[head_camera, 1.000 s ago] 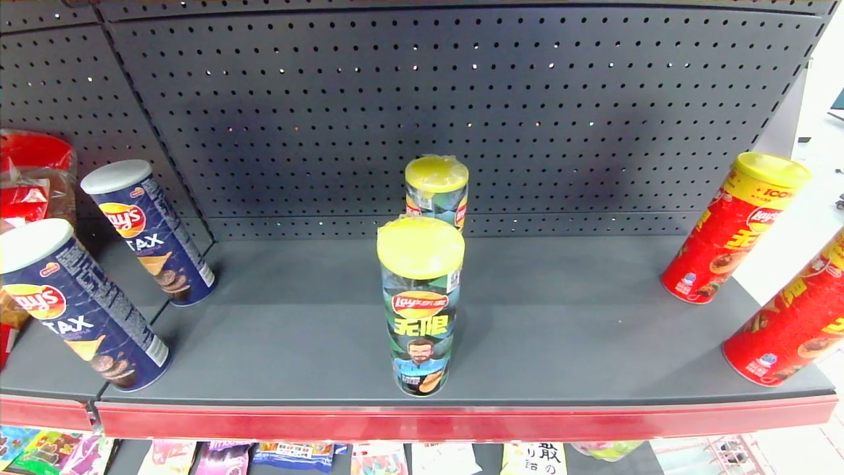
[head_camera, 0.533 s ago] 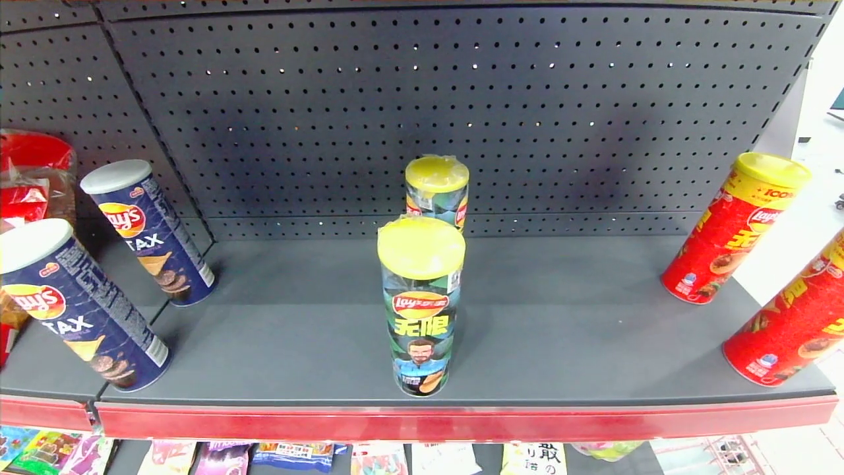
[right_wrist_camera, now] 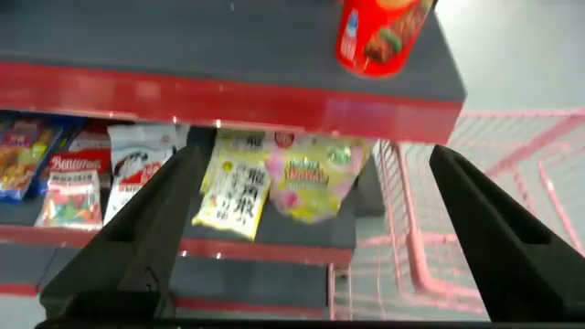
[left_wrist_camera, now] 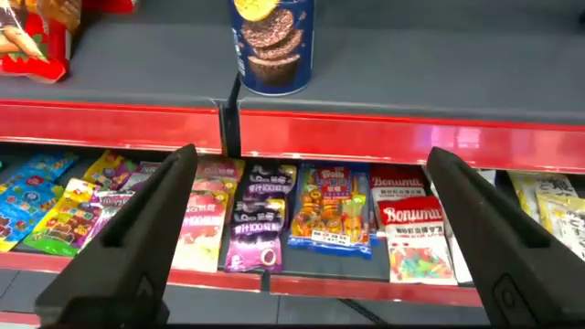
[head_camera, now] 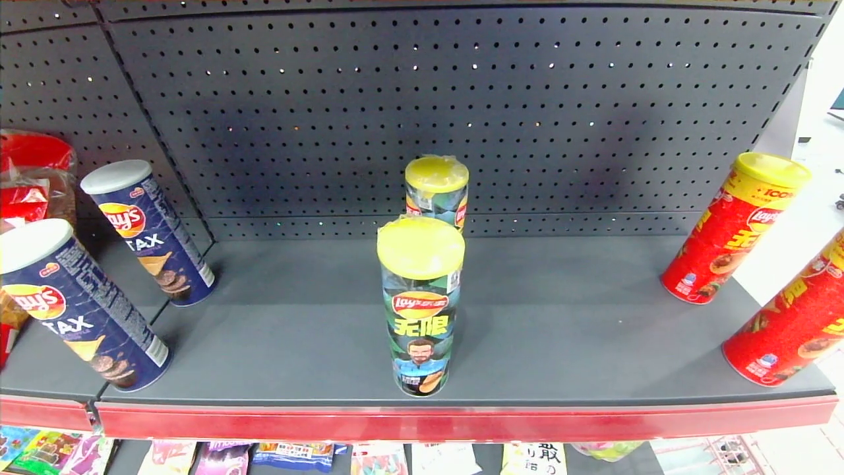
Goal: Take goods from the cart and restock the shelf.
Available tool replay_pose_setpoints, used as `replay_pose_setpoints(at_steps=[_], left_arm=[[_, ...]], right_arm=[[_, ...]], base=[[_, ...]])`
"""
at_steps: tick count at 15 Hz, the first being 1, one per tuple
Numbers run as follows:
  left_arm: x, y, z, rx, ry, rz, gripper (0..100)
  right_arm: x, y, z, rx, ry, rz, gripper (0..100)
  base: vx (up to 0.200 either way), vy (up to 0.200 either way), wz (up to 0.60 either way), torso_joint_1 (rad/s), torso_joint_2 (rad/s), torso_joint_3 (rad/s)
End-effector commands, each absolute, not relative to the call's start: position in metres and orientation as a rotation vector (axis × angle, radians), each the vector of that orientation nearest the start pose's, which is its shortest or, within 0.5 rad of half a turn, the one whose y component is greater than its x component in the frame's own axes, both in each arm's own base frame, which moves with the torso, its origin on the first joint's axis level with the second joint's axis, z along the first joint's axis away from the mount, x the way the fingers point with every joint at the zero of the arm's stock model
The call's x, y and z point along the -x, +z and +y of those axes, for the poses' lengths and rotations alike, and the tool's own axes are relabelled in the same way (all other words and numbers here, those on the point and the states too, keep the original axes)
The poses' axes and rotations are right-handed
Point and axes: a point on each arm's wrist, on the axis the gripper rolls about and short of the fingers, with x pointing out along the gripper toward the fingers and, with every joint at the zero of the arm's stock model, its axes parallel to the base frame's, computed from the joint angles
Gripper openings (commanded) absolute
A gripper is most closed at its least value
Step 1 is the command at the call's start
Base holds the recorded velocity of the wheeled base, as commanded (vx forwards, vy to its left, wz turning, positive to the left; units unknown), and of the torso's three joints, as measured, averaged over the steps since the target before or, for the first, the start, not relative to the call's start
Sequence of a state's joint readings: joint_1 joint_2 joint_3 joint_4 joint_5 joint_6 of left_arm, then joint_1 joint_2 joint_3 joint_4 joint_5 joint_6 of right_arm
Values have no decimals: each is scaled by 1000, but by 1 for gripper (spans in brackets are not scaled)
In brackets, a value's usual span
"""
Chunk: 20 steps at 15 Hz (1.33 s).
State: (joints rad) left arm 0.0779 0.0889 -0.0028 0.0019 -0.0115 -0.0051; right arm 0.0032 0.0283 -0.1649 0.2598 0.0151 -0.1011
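Observation:
On the grey shelf (head_camera: 560,330) two yellow-lidded chip cans stand in the middle, one in front (head_camera: 421,303) and one behind (head_camera: 436,190). Two dark blue cans (head_camera: 148,231) (head_camera: 76,303) stand at the left, two red cans (head_camera: 732,227) (head_camera: 788,323) at the right. My left gripper (left_wrist_camera: 311,238) is open and empty below the shelf's red front lip (left_wrist_camera: 366,137), facing the lower shelf's snack bags (left_wrist_camera: 329,206) with a blue can (left_wrist_camera: 271,46) above. My right gripper (right_wrist_camera: 311,233) is open and empty, facing the lower shelf near a red can (right_wrist_camera: 377,35) and the pink cart (right_wrist_camera: 475,210).
A perforated back panel (head_camera: 422,112) closes the shelf behind the cans. Red packaged goods (head_camera: 26,171) sit at the far left. Candy and snack bags (head_camera: 369,458) fill the lower shelf. Bare shelf lies on both sides of the middle cans.

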Motion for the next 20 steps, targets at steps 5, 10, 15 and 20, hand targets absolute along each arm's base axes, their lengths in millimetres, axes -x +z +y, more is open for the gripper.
replay_pose_setpoints(at_steps=[5, 10, 15, 20], left_arm=[[16, 78, -2, 10, 66, 93, 100], [16, 78, -2, 10, 66, 93, 100], [16, 78, -2, 10, 66, 93, 100], [16, 78, -2, 10, 66, 93, 100]], right_arm=[[25, 83, 4, 45, 177, -34, 100], [25, 83, 8, 22, 363, -57, 100], [25, 83, 8, -30, 351, -48, 100], [24, 83, 5, -87, 219, -53, 100]], base=[[0, 0, 0, 0, 0, 0], [0, 0, 0, 0, 0, 0], [0, 0, 0, 0, 0, 0], [0, 0, 0, 0, 0, 0]])
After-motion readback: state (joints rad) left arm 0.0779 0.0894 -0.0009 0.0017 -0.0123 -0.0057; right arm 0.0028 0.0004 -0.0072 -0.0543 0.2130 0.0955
